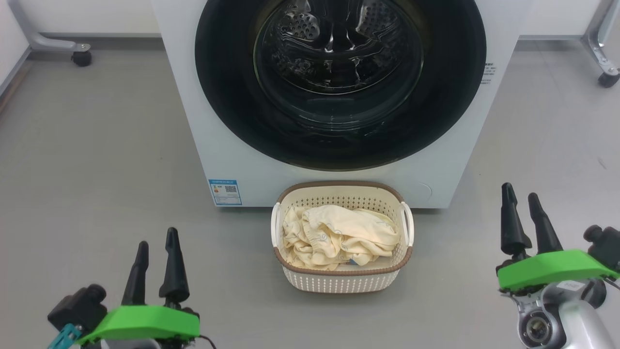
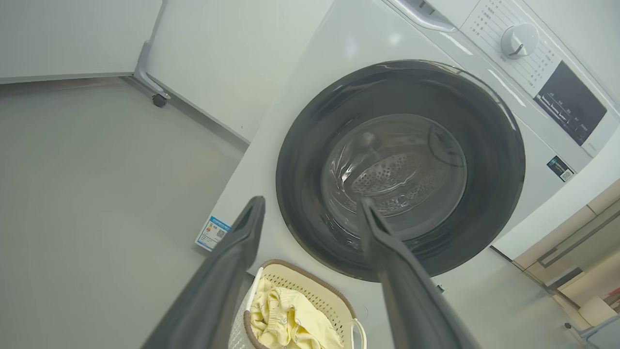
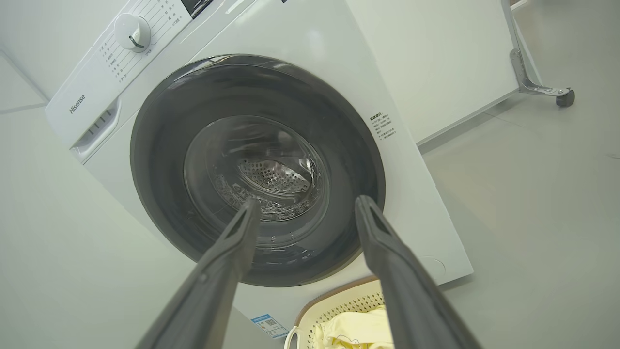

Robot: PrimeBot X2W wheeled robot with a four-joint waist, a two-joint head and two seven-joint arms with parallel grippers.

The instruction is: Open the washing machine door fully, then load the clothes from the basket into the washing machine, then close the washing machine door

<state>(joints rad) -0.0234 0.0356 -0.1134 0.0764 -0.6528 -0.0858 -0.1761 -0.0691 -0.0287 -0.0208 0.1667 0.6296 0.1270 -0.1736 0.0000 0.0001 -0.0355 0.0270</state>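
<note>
Start state: washing machine door [image 1: 339, 72] is sitting shut, and both pincers are standing open and empty.

The left pincer [image 1: 157, 238] and right pincer [image 1: 519, 191] are hovering well above the floor [image 1: 97, 169], either side of the basket [image 1: 339, 283]. The basket is resting on the floor just beside the foot of the washing machine [image 1: 193, 121], centred under the door, long axis parallel to the machine's front. The clothes [image 1: 334, 235] are lying heaped inside it. The door is lying ahead of and above both pincers. The right one is reaching further forward, so it is probably nearer the black ring. Handle side: cannot tell.
</note>
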